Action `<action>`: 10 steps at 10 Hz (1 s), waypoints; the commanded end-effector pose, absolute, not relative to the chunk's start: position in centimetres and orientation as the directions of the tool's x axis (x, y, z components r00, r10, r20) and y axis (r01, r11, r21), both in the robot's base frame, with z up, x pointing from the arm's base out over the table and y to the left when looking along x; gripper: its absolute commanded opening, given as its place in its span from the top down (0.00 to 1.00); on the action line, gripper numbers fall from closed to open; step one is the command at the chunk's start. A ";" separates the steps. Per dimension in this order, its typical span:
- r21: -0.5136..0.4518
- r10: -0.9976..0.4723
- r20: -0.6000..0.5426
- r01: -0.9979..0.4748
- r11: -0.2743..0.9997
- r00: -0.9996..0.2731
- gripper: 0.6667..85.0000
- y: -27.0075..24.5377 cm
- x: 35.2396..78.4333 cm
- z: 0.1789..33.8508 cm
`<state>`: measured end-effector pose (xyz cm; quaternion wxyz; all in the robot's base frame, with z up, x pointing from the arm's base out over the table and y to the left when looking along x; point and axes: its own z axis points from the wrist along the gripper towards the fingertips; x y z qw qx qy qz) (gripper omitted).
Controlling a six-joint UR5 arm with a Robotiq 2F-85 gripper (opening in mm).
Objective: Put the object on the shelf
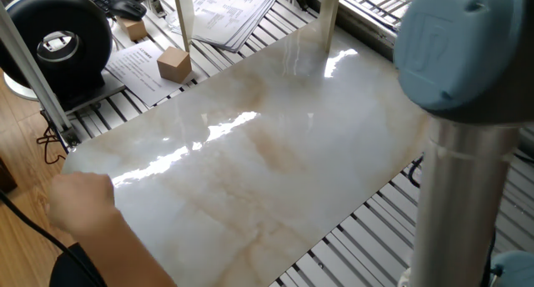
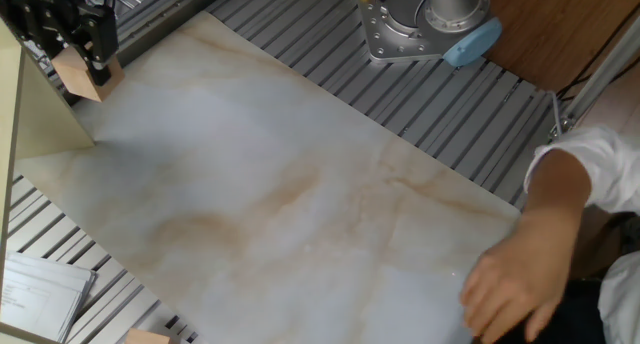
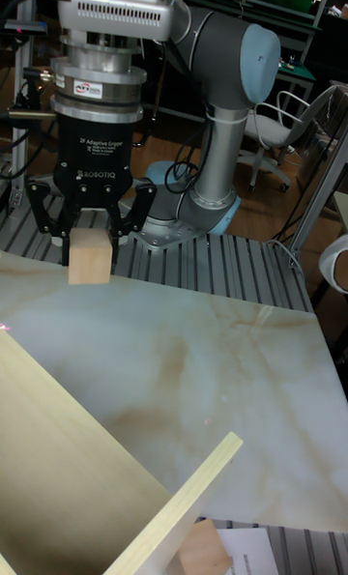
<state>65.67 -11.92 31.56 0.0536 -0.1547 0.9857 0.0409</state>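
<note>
wooden cube [image 3: 91, 257] between pincer [image 3: 89, 230] fingers (raised)

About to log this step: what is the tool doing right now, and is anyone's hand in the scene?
Tool: shut on the wooden cube, held above the marble top.
Person's hand: open, raised over the marble edge, holding nothing.

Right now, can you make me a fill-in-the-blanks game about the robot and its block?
1. The hand holds a wooden ____.
2. The cube hangs ____ the marble top, not resting on it.
3. A person's ____ reaches over the marble's edge.
Missing words: cube; above; hand
</note>
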 end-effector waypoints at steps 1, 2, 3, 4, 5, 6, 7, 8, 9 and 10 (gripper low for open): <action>0.098 -0.339 -0.075 -0.345 0.933 -0.938 0.99 -12.0 65.4 32.9; 0.136 -0.329 -0.091 -0.339 0.931 -0.940 0.99 -11.0 65.5 33.0; 0.134 -0.326 -0.123 -0.342 0.930 -0.937 0.99 -10.7 66.3 33.1; 0.126 -0.318 -0.131 -0.334 0.934 -0.939 0.99 -10.9 66.6 33.1; 0.111 -0.314 -0.132 -0.328 0.938 -0.940 0.99 -11.3 66.8 33.1; 0.108 -0.308 -0.139 -0.324 0.940 -0.941 0.99 -11.3 67.0 33.1; 0.098 -0.301 -0.142 -0.316 0.944 -0.943 0.99 -11.5 67.2 33.1; 0.090 -0.298 -0.143 -0.312 0.946 -0.944 0.99 -11.7 67.3 33.1; 0.086 -0.293 -0.146 -0.307 0.948 -0.945 0.99 -11.8 67.4 33.1; 0.086 -0.285 -0.147 -0.299 0.950 -0.947 0.99 -11.8 67.5 33.1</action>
